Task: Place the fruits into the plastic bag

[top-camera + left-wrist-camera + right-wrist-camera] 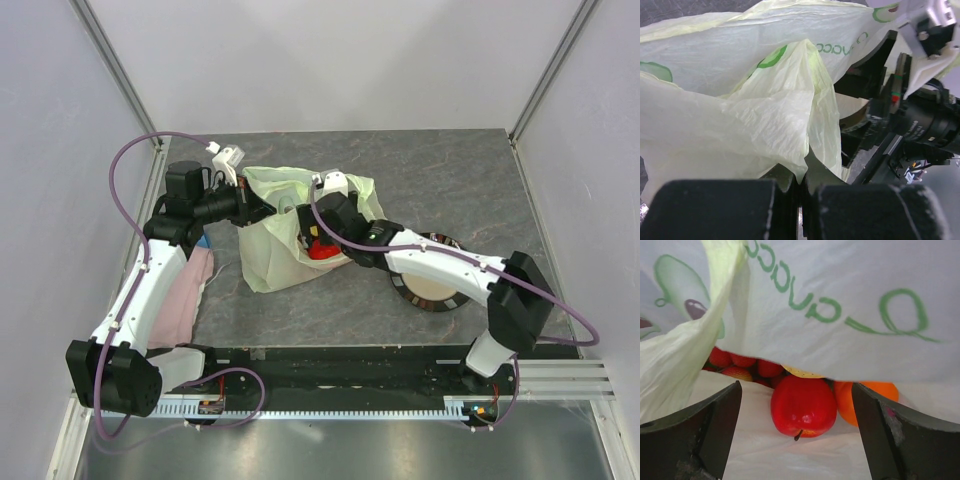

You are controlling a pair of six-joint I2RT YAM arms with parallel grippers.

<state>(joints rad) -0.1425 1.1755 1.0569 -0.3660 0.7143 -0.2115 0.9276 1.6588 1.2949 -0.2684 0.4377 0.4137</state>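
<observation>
R claw (795,390) released, jaws wide, inside bag (840,300) mouth. Apple (803,407) lies dead ahead on bag floor, apart from fingers. Orange (867,397) just beside, small fruits (740,365) behind. L claw (800,200) clenched on bag rim, props mouth up. R claw far nearer fruit; exit looks like straight back.

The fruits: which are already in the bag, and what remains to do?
Done: an apple, an orange and small red fruits lie inside the bag. In hand: the left gripper is shut on the bag's edge; the right gripper is open at the apple, holding nothing. Left: the plate's visible part is bare, so probably only pulling out.
</observation>
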